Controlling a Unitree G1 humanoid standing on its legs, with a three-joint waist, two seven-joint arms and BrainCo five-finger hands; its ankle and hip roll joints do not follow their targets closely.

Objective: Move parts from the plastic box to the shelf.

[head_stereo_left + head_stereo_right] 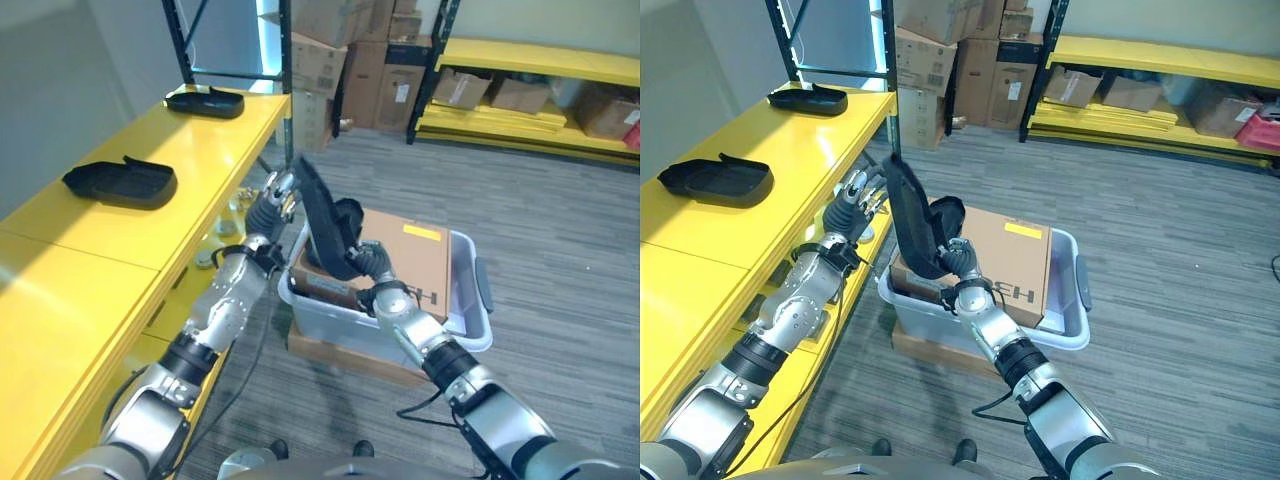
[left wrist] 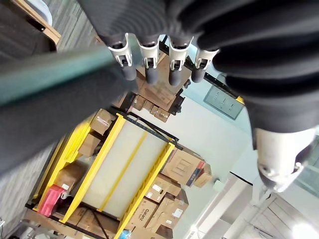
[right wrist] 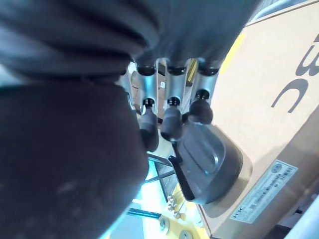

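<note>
A: Where's the part rn?

B: Long black moulded part (image 1: 908, 215), matte plastic, standing near upright over the near-left corner of the plastic box (image 1: 1065, 335). Only the right hand on it.

A: Fingers?

B: Left hand (image 1: 853, 205) is at the part's upper end; in its wrist view the dark tips sit side by side, held out straight. Right hand (image 1: 962, 262) is at the lower end; fingers bent round the dark plastic, tips close together in its wrist view.

A: Box itself?

B: Translucent pale-grey tub w/ rounded rim, sitting on a flat cardboard slab on grey carpet. Inside: a big brown cardboard carton (image 1: 1010, 262), smooth faces, plus another black curved part (image 3: 207, 162) lying against the carton, glossy-ish, w/ a raised lip.

A: Shelf?

B: Yellow shelf (image 1: 205, 155), smooth painted top, dark uprights, on the robot's left. Two more black parts already on it, well apart: a shallow tray-like near one (image 1: 122, 181) and a far one (image 1: 206, 101) by the upright. Both rounded, low, hollowed.
</note>
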